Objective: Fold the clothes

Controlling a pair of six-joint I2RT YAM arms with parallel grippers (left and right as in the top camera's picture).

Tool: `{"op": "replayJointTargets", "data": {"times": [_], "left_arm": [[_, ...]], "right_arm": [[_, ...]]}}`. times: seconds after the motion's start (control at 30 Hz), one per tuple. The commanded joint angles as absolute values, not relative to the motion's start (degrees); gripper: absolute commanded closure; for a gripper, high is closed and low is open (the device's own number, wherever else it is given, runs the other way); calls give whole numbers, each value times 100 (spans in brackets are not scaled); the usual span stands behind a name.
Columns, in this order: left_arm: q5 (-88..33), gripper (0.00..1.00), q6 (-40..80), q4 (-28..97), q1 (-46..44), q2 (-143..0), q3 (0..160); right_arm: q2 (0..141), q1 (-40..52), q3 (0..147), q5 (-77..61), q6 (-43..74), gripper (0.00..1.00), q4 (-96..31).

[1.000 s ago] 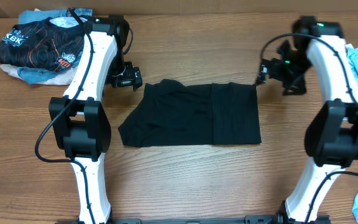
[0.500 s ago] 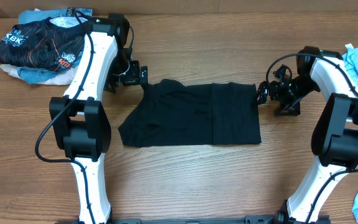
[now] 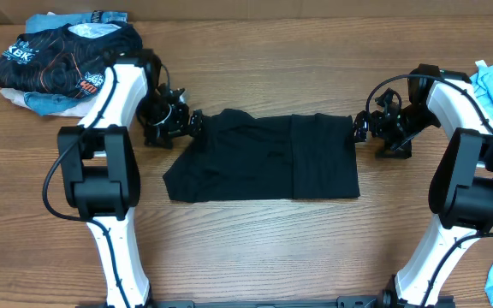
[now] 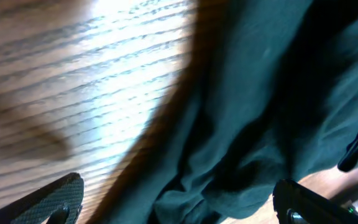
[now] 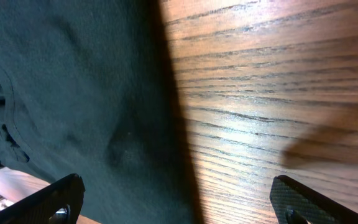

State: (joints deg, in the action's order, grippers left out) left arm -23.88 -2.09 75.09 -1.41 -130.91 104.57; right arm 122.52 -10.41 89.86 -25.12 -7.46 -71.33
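Left hand (image 3: 193, 122) and right hand (image 3: 359, 130), both spread wide, flank the black shirt (image 3: 264, 158) on the counter (image 3: 255, 248).

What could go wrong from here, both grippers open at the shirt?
1. Left gripper straddles bunched folds of the black T-shirt; it may pinch too many layers or only one.
2. Right gripper sits half over bare table; closing might catch little fabric and slip.
3. The shirt's left side lies slanted, so the fold may skew.
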Motion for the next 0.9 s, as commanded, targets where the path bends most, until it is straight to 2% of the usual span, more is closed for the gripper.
{"op": "replayJointTargets", "data": {"times": [0.0,0.73,0.8,0.87], "left_arm": [[-2735,0,-746,7452,-32,-12954,10245],[-3870,0,-921,6466,-150,-12956,8820],[-3909,4,-919,6401,-198,-12956,8820],[-3903,22,-834,6287,-266,-12956,8820]], "right_arm": [[12151,-1035,8958,-2585,-729,0,-7113],[12151,-1024,8958,-2757,-598,0,-7050],[12151,-1024,8958,-2757,-598,0,-7052],[12151,-1024,8958,-2755,-598,0,-7054]]}}
